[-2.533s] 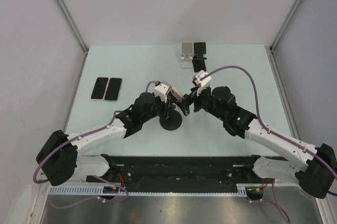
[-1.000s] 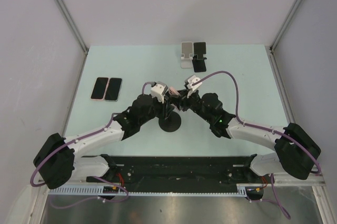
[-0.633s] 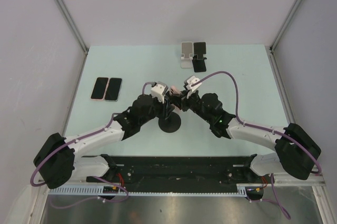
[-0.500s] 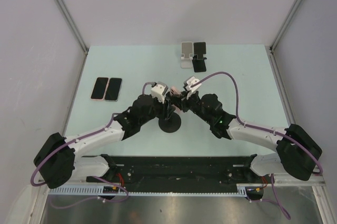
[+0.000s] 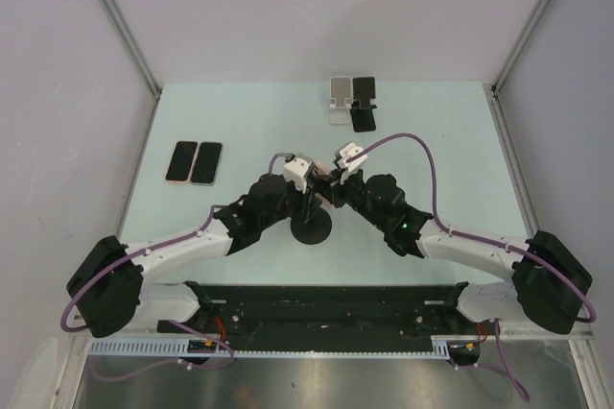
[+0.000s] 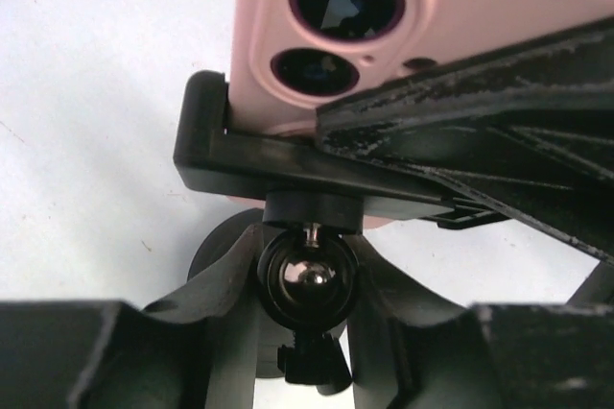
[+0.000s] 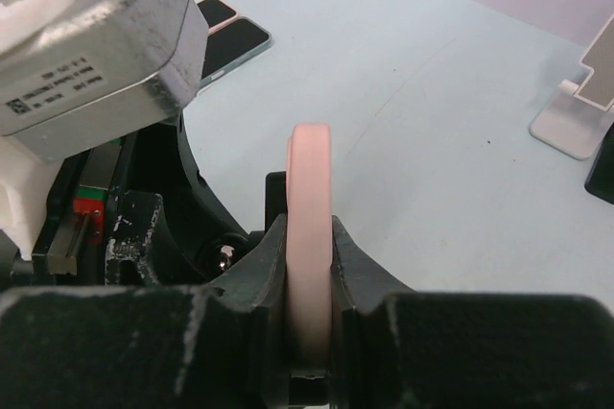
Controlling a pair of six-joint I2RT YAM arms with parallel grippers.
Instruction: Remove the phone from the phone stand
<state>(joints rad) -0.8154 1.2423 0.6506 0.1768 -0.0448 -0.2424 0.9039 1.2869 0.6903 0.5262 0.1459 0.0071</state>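
Observation:
A pink phone (image 6: 384,25) sits in the black cradle of the phone stand (image 6: 278,155), camera lenses facing the left wrist view. My left gripper (image 6: 305,284) is shut on the stand's ball joint, one finger on each side. In the top view it (image 5: 307,200) sits above the stand's round base (image 5: 312,230). My right gripper (image 7: 310,246) is shut on the phone (image 7: 310,164), pinching its front and back faces. From above, the right gripper (image 5: 330,190) meets the left one at the phone (image 5: 322,176).
Two phones (image 5: 193,161) lie flat at the table's left. A silver stand (image 5: 339,100) and a black stand (image 5: 364,104) are at the far edge. The left wrist's grey housing (image 7: 96,44) is close beside the right gripper.
The right gripper has shut on the pink phone. The left gripper's jaws have stayed shut on the stand's joint. Both arms have stayed at the stand.

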